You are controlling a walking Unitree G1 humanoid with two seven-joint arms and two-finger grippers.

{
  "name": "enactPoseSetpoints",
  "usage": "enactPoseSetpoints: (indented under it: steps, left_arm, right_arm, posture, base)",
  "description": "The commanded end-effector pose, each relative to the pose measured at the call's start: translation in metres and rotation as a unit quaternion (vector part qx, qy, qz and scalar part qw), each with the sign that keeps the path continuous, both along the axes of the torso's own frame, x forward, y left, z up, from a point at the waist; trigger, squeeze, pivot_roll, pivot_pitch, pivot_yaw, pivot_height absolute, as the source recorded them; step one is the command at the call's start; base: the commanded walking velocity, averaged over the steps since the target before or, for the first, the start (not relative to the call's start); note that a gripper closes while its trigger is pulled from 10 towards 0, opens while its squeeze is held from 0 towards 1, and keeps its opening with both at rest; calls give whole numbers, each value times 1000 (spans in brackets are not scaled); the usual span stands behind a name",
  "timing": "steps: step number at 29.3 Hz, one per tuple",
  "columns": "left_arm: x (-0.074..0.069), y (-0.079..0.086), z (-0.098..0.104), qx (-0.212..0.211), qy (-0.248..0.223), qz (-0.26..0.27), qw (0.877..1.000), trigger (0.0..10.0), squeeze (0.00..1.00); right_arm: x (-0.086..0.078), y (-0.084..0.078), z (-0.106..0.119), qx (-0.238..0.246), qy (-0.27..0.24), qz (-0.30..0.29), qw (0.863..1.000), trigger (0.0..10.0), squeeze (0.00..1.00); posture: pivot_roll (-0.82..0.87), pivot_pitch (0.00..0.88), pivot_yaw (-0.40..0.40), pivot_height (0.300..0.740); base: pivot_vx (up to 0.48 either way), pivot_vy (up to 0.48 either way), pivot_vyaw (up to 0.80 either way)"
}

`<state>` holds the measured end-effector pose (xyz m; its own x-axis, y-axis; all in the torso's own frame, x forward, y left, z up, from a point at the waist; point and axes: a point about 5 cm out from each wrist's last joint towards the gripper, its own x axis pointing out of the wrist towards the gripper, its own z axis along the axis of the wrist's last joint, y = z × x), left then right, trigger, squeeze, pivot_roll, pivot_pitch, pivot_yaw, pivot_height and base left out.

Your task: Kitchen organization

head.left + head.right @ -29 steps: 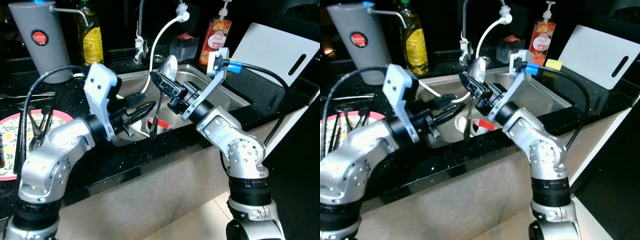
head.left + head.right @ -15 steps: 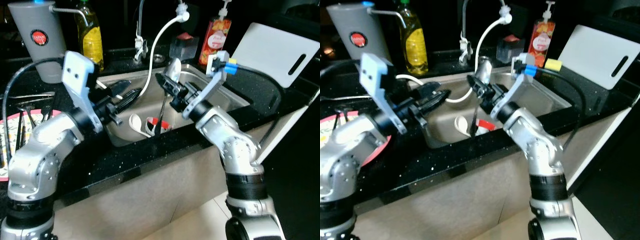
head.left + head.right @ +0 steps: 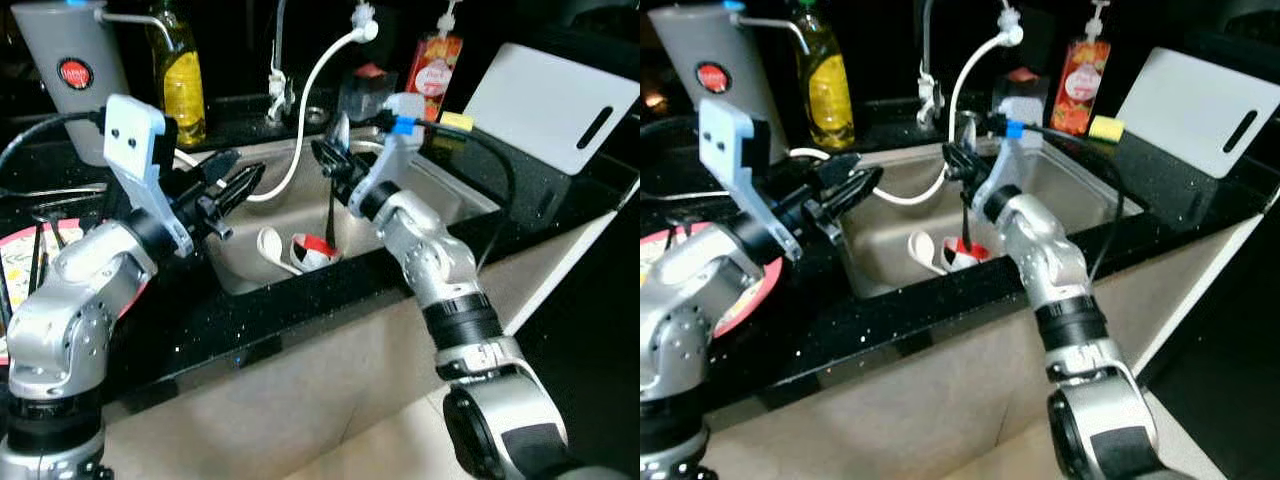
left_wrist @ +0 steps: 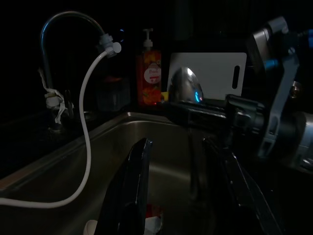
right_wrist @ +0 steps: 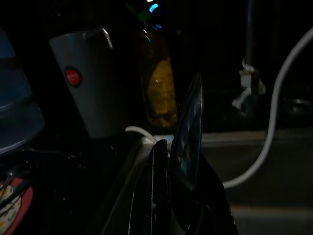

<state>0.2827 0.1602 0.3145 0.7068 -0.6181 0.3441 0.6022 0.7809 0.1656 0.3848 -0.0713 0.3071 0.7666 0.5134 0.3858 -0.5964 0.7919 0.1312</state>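
Steel spoon (image 3: 342, 136): your right gripper (image 3: 335, 165) jaws grasp it above the sink (image 3: 455, 200).
Left gripper (image 3: 232, 187): jaws released.

The grey dispenser (image 3: 62, 75) at the far left of the counter bears a round red badge whose white lettering reads "JAPAN". The label on the red soap bottle (image 3: 1081, 72) at the far right reads "Peach".

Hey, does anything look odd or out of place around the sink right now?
Yes. A white hose droops from the faucet into the sink, and a cup lies tipped inside. The right gripper holds a spoon above it.
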Motion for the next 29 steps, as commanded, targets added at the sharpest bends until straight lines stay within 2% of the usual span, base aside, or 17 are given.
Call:
enactPoseSetpoints:
  steps: [1, 2, 4, 5, 8, 9, 11, 14, 15, 18, 22, 23, 26, 27, 29]
  left_arm:
    - [-1, -3, 0, 5, 0, -5, 1000, 10000, 0]
    - [-1, -3, -1, 5, 0, -5, 1000, 10000, 0]
    - [-1, -3, -1, 5, 0, -5, 1000, 10000, 0]
    - [-2, -3, -1, 5, 0, -5, 1000, 10000, 0]
    - [-2, -3, -1, 5, 0, -5, 1000, 10000, 0]
    - [-3, -4, -1, 6, 0, -6, 1000, 10000, 0]
    - [-3, -4, -1, 6, 0, -5, 1000, 10000, 0]
    - [-4, -4, -1, 7, 1, -4, 1000, 10000, 0]
    - [-4, -4, -1, 7, 1, -4, 1000, 10000, 0]
    - [-5, -3, -3, 10, 4, 0, 1000, 10000, 0]
    - [-4, -3, -4, 16, 7, 4, 1000, 10000, 0]
    - [-4, -3, -8, 30, 17, 9, 999, 10000, 0]
    - [5, -1, -37, 133, 79, 55, 986, 10000, 0]
    - [5, -1, -37, 133, 79, 55, 986, 10000, 0]
    - [8, -1, -50, 163, 111, 70, 978, 10000, 0]
  right_arm:
    - [3, 2, 1, -7, -14, -5, 1000, 10000, 0]
    - [5, 6, 0, -25, -26, -12, 999, 10000, 0]
    - [5, 6, 0, -25, -26, -12, 999, 10000, 0]
    - [8, 14, -7, -69, -42, -16, 997, 10000, 0]
    - [8, 14, -7, -69, -42, -16, 997, 10000, 0]
    - [10, 17, -11, -94, -48, -20, 994, 10000, 0]
    - [11, 26, -27, -185, -62, -22, 981, 10000, 0]
    - [11, 33, -43, -246, -51, -9, 968, 10000, 0]
    - [11, 33, -43, -246, -51, -9, 968, 10000, 0]
    - [13, 36, -60, -257, 8, 16, 966, 10000, 0]
    - [14, 36, -64, -256, 22, 19, 966, 10000, 0]
    - [16, 34, -69, -257, 37, 15, 965, 10000, 0]
    - [19, 29, -78, -241, 76, 2, 968, 10000, 0]
    - [19, 29, -78, -241, 76, 2, 968, 10000, 0]
    - [21, 27, -79, -226, 88, -3, 970, 10000, 0]
  posture:
    - [-54, 87, -85, 740]
    - [-54, 87, -85, 740]
    - [-54, 87, -85, 740]
    - [-47, 86, -87, 740]
    - [-47, 86, -87, 740]
    - [-46, 85, -89, 740]
    - [-41, 86, -90, 740]
    - [-39, 87, -91, 740]
    - [-39, 87, -91, 740]
    - [-39, 91, -90, 740]
    - [-39, 91, -90, 740]
    - [-37, 93, -89, 740]
    - [-33, 95, -88, 740]
    - [-33, 95, -88, 740]
    - [-35, 97, -85, 740]
  base:
    - [0, 0, 0]
    - [0, 0, 0]
    - [0, 0, 0]
    - [0, 0, 0]
    - [0, 0, 0]
    - [0, 0, 0]
    - [0, 0, 0]
    - [0, 0, 0]
    - [0, 0, 0]
    - [0, 0, 0]
    - [0, 0, 0]
    - [0, 0, 0]
    - [0, 0, 0]
    - [0, 0, 0]
    - [0, 0, 0]
